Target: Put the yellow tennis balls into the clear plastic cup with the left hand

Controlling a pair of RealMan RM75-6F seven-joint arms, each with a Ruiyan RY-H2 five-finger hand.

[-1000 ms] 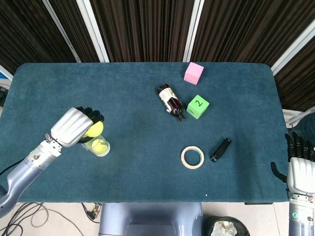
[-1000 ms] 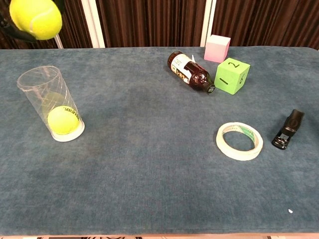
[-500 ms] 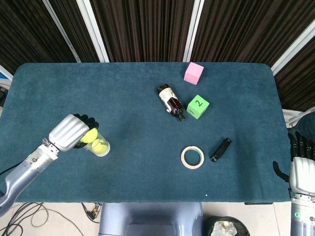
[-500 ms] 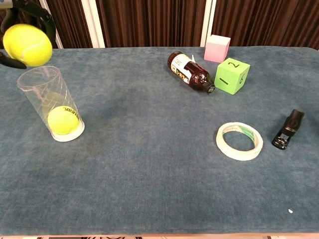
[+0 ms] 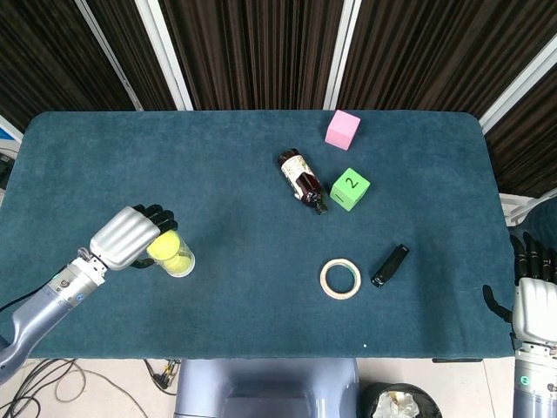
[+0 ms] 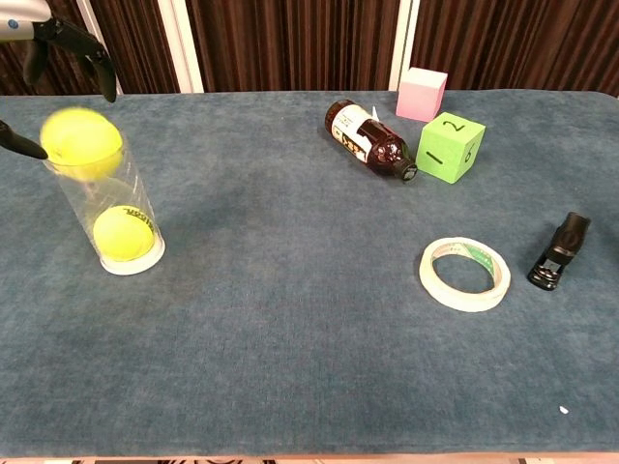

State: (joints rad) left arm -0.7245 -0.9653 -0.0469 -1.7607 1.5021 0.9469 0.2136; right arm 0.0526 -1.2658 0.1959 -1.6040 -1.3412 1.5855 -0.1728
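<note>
Half a second ago the upper yellow tennis ball (image 6: 81, 142) sat between the fingers of the left robot hand (image 5: 130, 237); now it is free of them, blurred, at the mouth of the clear plastic cup (image 6: 100, 211). The fingers (image 6: 70, 43) are spread apart just above it, holding nothing. The cup stands upright on the counter (image 6: 290, 319) directly under that hand, with another yellow tennis ball (image 6: 122, 233) resting at its bottom. The right robot hand (image 5: 532, 296) waits empty off the counter's edge, fingers extended.
</note>
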